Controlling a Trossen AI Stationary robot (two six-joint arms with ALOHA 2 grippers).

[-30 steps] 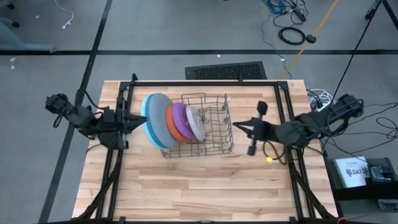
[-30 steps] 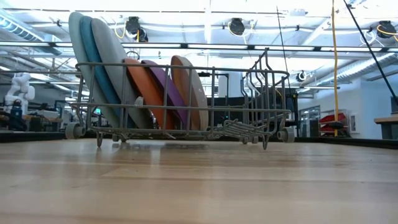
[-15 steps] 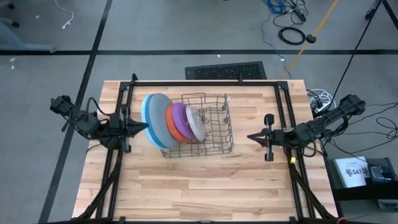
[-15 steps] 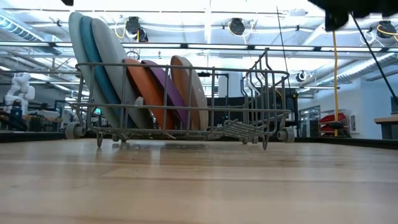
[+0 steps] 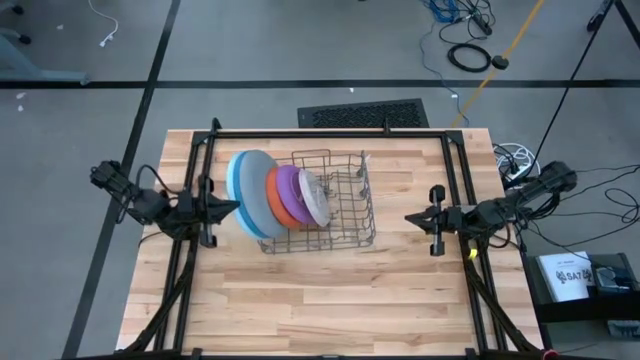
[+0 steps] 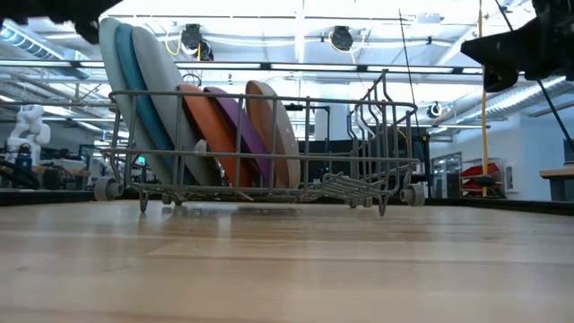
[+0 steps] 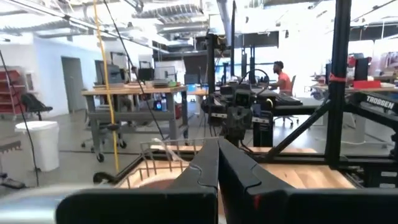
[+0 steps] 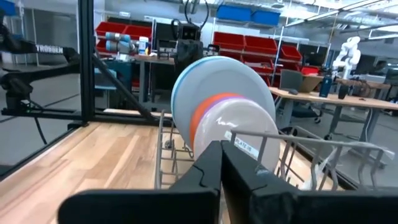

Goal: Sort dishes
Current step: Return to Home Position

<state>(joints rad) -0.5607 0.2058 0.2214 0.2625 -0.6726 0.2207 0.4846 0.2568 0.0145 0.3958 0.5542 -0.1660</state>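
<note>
At the left edge of the bench (image 5: 300, 290) the left hand (image 5: 232, 207) is held raised, its fingers pressed together with nothing between them. It is pointed at the rack (image 5: 371, 214), and its tip is seen close beside the outermost large plate; whether the two touch cannot be told.

All six plates are stood on edge in the left half of the rack, leaned in one row. The pale blue plate (image 6: 108, 49) is placed outermost on the left, nearest the left hand. The blue plate (image 6: 127, 54) is set against it, and the grey plate (image 6: 157, 63) follows. The three smaller ones are lined up to their right: the orange plate (image 5: 272, 200), the purple plate (image 5: 289, 192) and the pale grey plate (image 5: 312, 195), the last being the one nearest the right hand. The right half of the rack is left open wire.

Past the rack's right end the right hand (image 5: 410, 217) is held above the bench, clenched and empty, clearly apart from the rack and aimed back at the plates.
</note>
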